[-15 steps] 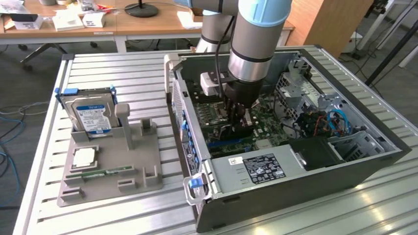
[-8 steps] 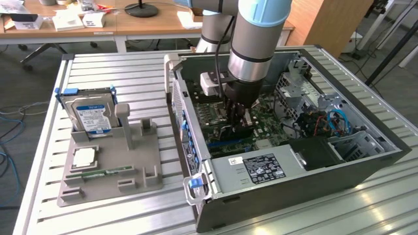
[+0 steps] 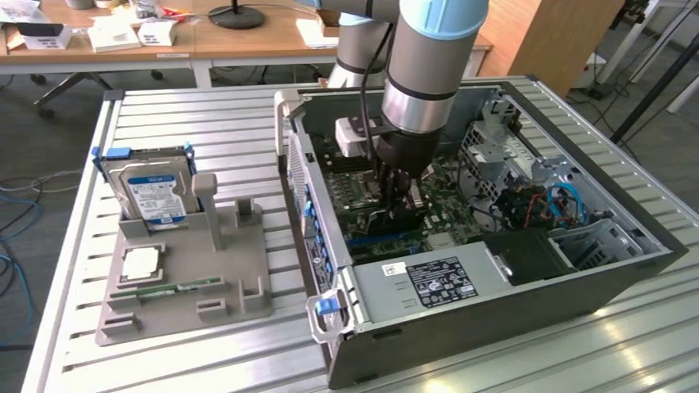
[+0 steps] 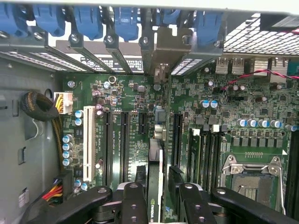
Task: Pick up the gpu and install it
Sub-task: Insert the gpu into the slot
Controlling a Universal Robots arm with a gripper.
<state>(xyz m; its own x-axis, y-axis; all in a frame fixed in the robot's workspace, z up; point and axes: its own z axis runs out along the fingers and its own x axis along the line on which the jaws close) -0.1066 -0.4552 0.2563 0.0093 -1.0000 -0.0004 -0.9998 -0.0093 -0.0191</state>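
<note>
The arm reaches down into the open computer case (image 3: 513, 270), which lies on its side on the slatted metal counter (image 3: 196, 115). The gripper (image 3: 399, 201) hangs low over the green motherboard (image 4: 117, 93), deep inside the case.

In the wrist view the gpu (image 4: 155, 186) stands on edge between the two black fingers (image 4: 133, 205), its thin edge running away from the camera toward the rear of the case, where its silver bracket (image 4: 163, 49) sits in line with the row of slot covers and blue latches (image 4: 124, 21). The card sits over one of the long black expansion slots (image 4: 176, 133), among the other slots and a few slots away from a white one (image 4: 91, 142). The fingers are spread, standing on either side of the card with a narrow gap showing between each finger and the board; they do not pinch it.

On the exterior view's left, a grey parts holder (image 3: 180, 274) rests on the counter, carrying a blue-labelled hard drive (image 3: 153, 188), a square processor (image 3: 140, 264) and a narrow green memory stick (image 3: 169, 288).
</note>
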